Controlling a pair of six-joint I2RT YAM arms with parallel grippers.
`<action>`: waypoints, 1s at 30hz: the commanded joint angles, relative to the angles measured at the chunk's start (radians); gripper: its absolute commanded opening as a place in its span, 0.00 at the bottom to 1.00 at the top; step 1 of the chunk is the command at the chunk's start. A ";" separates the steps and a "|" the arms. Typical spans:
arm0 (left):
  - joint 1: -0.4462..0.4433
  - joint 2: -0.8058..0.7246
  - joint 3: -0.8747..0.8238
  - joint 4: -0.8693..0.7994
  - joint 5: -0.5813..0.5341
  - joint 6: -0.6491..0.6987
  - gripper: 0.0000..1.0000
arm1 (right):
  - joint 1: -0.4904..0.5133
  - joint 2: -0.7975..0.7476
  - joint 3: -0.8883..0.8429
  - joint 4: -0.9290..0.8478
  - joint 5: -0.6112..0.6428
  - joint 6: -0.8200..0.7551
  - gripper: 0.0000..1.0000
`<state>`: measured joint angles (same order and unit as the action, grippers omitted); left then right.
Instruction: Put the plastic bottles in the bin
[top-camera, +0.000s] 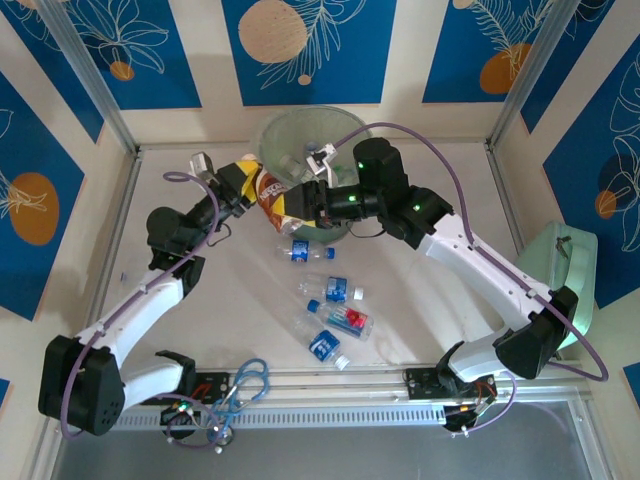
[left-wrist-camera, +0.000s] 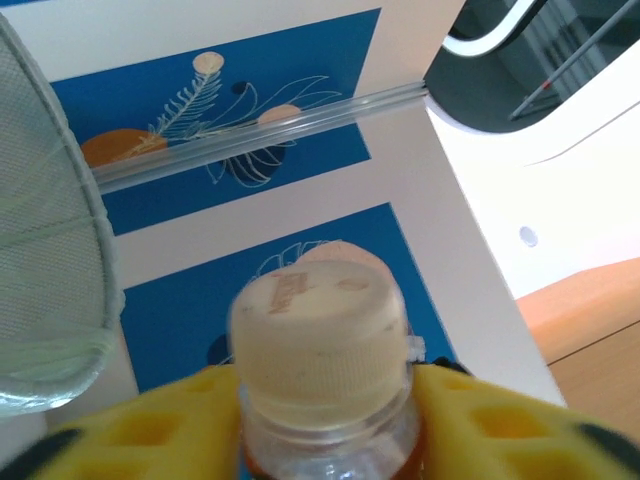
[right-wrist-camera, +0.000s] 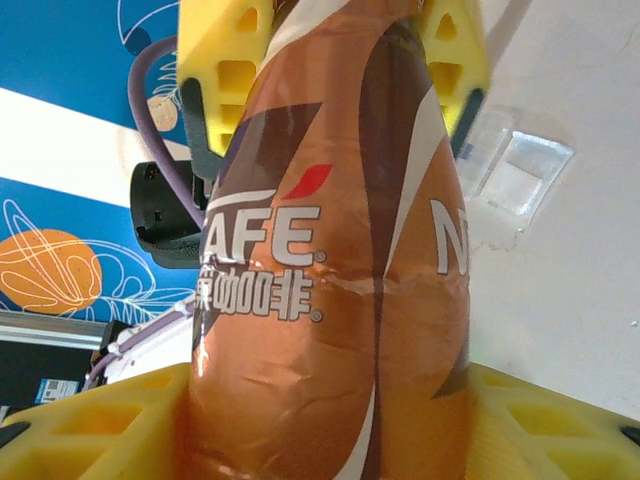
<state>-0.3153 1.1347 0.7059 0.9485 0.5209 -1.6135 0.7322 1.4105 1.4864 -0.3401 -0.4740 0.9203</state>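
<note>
Together, left fingers (right-wrist-camera: 225, 60) and right fingers (right-wrist-camera: 90, 420) hold a bottle (right-wrist-camera: 340, 250) lettered "AFE"

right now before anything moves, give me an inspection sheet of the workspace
surface: white table, bottles lying on it
job's things: bin upright at the far side; brown-labelled bottle held beside it; four loose bottles lying mid-table
clutter: mint-green lidded box at the right edge; clear plastic piece on the table
grippers: left gripper jaws shut on the brown-labelled bottle's neck under its cap; right gripper jaws shut on its body
cables: purple cable along each arm; blue loop by the left base
surroundings: blue leaf-print panels, metal frame posts
</note>
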 joint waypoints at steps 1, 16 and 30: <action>0.011 -0.034 0.020 -0.086 0.025 0.078 0.82 | -0.010 -0.004 0.040 0.003 0.004 -0.021 0.57; 0.026 -0.204 0.386 -1.302 -0.246 0.834 1.00 | -0.152 0.279 0.534 -0.465 0.261 -0.255 0.55; 0.026 -0.260 0.259 -1.343 -0.228 0.833 0.94 | -0.181 0.547 0.762 -0.574 0.523 -0.065 0.52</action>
<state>-0.2966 0.8970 0.9730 -0.3820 0.3046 -0.8051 0.5316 1.9518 2.2131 -0.9108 -0.0326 0.7704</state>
